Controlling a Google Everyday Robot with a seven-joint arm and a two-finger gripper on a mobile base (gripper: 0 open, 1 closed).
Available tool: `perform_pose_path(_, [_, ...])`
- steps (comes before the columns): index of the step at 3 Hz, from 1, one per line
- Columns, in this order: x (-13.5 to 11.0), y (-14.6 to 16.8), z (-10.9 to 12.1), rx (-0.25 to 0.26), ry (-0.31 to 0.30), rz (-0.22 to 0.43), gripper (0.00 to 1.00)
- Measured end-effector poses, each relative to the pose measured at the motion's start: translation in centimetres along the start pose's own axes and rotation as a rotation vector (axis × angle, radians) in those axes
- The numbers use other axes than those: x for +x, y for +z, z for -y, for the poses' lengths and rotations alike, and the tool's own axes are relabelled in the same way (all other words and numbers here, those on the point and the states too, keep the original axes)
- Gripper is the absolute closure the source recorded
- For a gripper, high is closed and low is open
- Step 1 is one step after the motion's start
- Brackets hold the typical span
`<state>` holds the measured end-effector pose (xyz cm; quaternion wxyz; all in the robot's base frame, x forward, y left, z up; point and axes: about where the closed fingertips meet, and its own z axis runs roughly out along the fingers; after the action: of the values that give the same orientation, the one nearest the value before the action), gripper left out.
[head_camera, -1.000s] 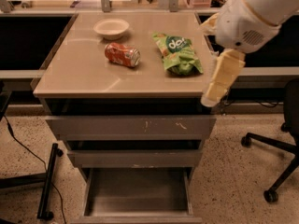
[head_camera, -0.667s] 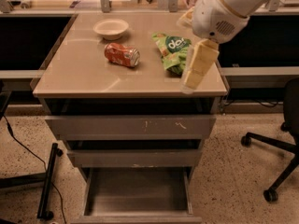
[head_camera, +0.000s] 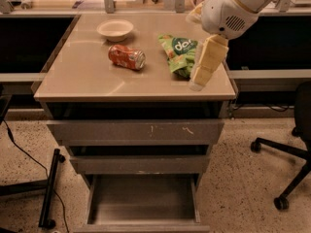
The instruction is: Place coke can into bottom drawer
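Observation:
The coke can [head_camera: 127, 57] lies on its side on the cabinet top [head_camera: 87, 76], left of centre, in front of a white bowl. The bottom drawer [head_camera: 143, 200] is pulled open below; its plain grey floor holds nothing. My gripper [head_camera: 198, 83] hangs from the white arm over the right part of the top, in front of the green snack bag [head_camera: 180, 51]. It is well to the right of the can, apart from it, and holds nothing that I can see.
A white bowl [head_camera: 115, 29] sits at the back of the top. Two upper drawers [head_camera: 136, 131] with scuffed fronts are shut. An office chair base [head_camera: 286, 152] stands on the floor at right. A black stand leg and cable [head_camera: 48, 198] are at left.
My gripper has moved left and a little back, from the top's right edge to just in front of the green bag. The can, bag and drawer have not moved.

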<state>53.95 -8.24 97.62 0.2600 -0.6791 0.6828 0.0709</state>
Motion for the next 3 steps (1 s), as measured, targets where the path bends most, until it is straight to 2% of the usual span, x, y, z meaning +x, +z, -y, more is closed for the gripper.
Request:
perform_pose_path(1, [-0.1,1.0,3.5,0.016,-0.025,0.031,0.00])
perform_pose_path(3, [-3.4,5.0,12.0,0.011,-0.113,0.165,0.00])
